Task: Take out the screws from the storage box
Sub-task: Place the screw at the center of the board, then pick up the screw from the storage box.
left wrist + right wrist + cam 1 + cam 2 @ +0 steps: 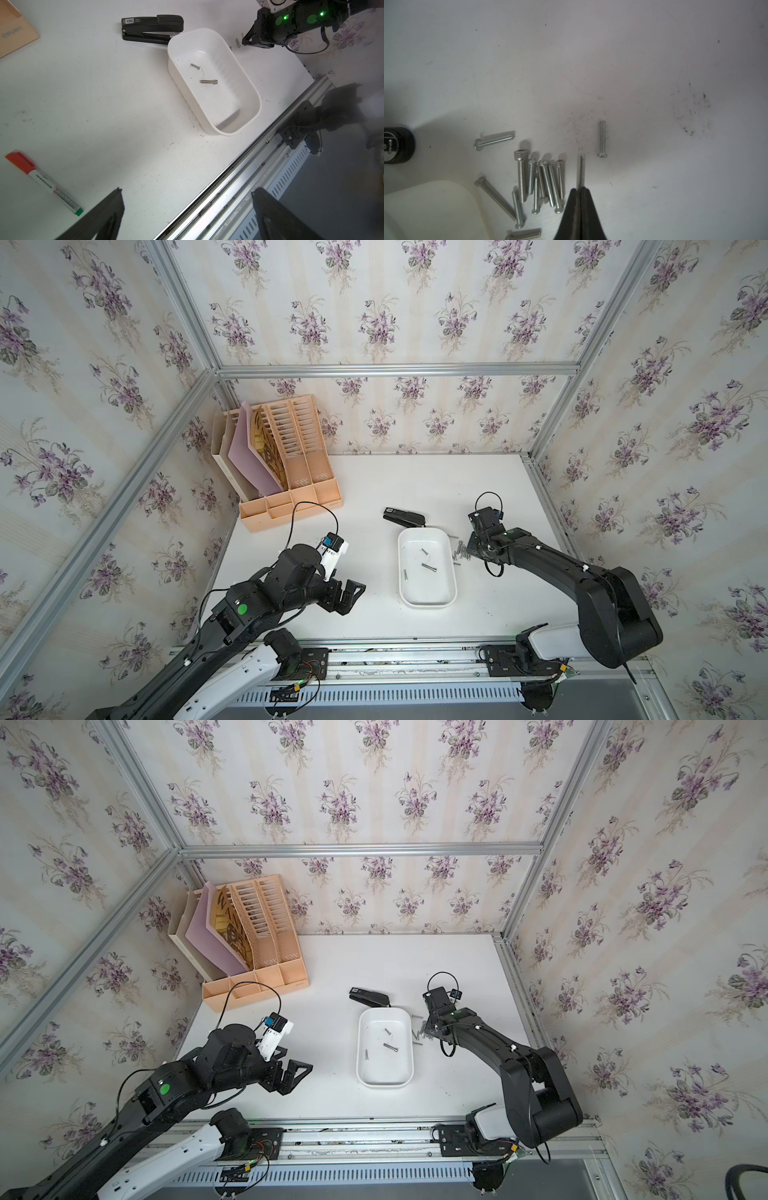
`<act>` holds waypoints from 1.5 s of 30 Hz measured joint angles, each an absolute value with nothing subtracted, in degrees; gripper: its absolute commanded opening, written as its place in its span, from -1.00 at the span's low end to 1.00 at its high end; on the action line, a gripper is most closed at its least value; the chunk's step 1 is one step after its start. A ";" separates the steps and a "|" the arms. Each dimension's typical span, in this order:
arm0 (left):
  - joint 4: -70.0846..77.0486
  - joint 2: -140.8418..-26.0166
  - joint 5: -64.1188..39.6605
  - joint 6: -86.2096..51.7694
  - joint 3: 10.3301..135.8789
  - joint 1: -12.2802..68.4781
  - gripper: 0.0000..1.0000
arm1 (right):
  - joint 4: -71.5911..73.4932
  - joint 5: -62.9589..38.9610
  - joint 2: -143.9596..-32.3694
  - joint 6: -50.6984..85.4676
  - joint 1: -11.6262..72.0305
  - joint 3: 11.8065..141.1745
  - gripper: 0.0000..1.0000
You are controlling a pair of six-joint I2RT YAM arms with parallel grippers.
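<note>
Right gripper (580, 190) is pinched tight on a thin screw (581, 170), right over the table next to the pile of screws (521, 178) lying just outside the storage box (427, 603). Three loose screws (429, 567) sit on the box floor in both top views. Left gripper (188, 190) hovers on the box's other side, fingers spread wide, holding nothing

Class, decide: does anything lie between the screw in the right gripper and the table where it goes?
Nothing visible: the right gripper holds the screw over bare table; the pile lies beside it.
</note>
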State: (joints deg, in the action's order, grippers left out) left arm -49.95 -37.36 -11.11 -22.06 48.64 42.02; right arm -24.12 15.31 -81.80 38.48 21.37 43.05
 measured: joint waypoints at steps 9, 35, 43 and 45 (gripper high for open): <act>-49.95 -37.39 -10.87 -22.06 48.64 42.02 0.99 | -22.96 10.59 -86.98 36.36 19.27 43.27 -0.88; -49.95 -37.34 -10.90 -22.06 48.64 42.02 0.98 | -17.41 5.21 -69.06 33.17 22.76 39.13 -0.48; -49.95 -37.17 -10.90 -22.06 48.64 42.02 0.99 | -12.84 12.01 -66.19 29.54 43.99 41.71 -0.43; -49.95 -37.17 -10.90 -22.06 48.64 42.02 0.98 | -12.40 13.43 -69.08 28.47 46.24 43.20 -0.45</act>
